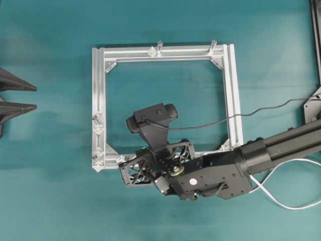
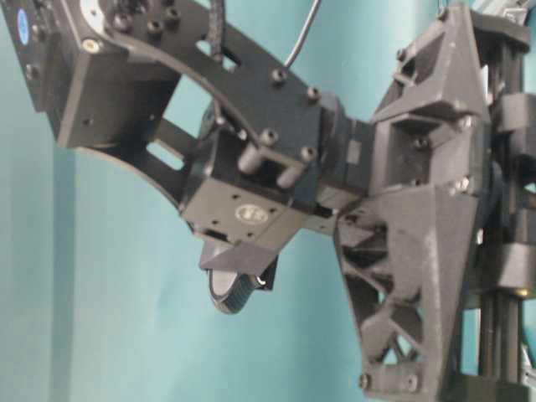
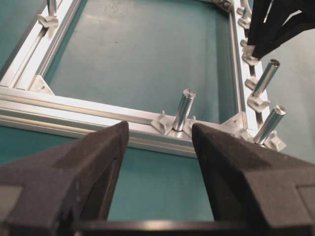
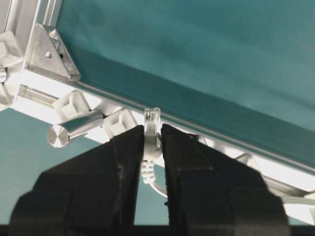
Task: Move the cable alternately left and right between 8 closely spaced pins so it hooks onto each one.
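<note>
A square frame point(image 1: 98, 105) of silver, grooved aluminium rail is seen lying on the matte teal counter point(image 1: 50, 201), with triangular corner brackets inside its corners. Small whitish, faceted pins point(image 1: 98, 129) are set close together along the rail at the left of the overhead view, and smooth cylindrical metal posts point(image 1: 160, 47) stand on the upper rail. In the right wrist view, the right tool point(image 4: 152, 147) is closed on the cable point(image 4: 149, 162): its pale, ribbed plug with a clear tip is pinched between two black, grainy pads, just above the lower rail near a post standing upright. The white cord is seen looping at the lower right of the overhead view. The left tool point(image 3: 160, 142), at the left edge of the overhead view, is held wide open and holds nothing.
</note>
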